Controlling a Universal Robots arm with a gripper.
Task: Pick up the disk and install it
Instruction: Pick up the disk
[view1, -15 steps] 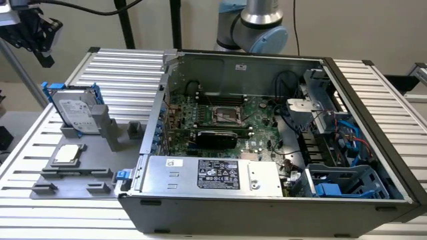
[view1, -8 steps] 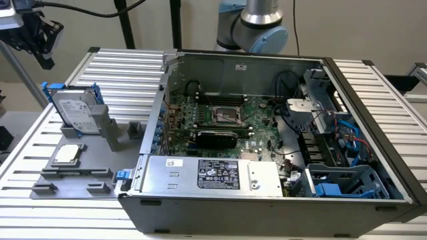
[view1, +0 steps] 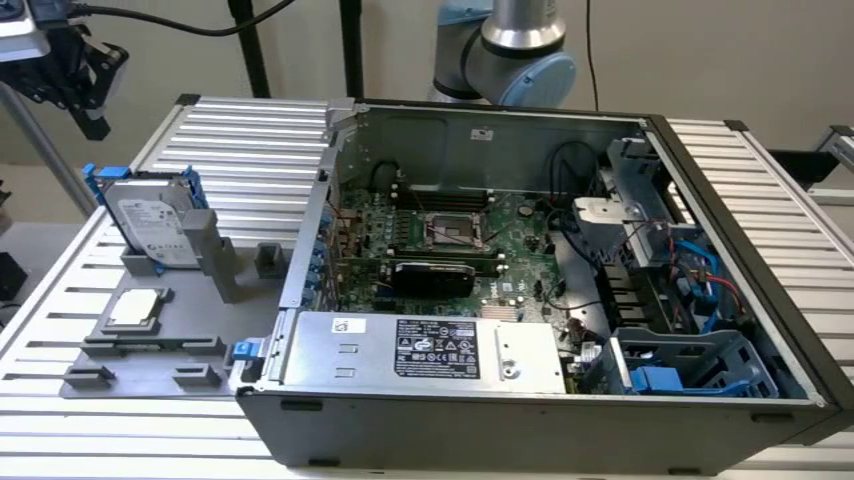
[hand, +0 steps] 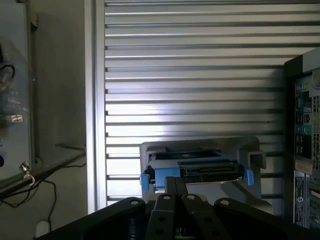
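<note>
The arm stands at the back. Its end effector hangs high up, fingers pressed together, holding nothing.

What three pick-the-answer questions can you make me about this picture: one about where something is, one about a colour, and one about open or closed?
1. Where is the disk?
A. In a drawer.
B. Flat on the floor.
C. Standing in the grey holder.

2. What colour is the disk's frame?
A. Blue.
B. Red.
C. Yellow.

3. How is the computer?
A. Lid on.
B. Open, parts showing.
C. Wrapped in paper.

Answers:
1 C, it stands in the holder at the exterior view's left.
2 A, blue edges run along its sides.
3 B, the green board shows inside.
</note>
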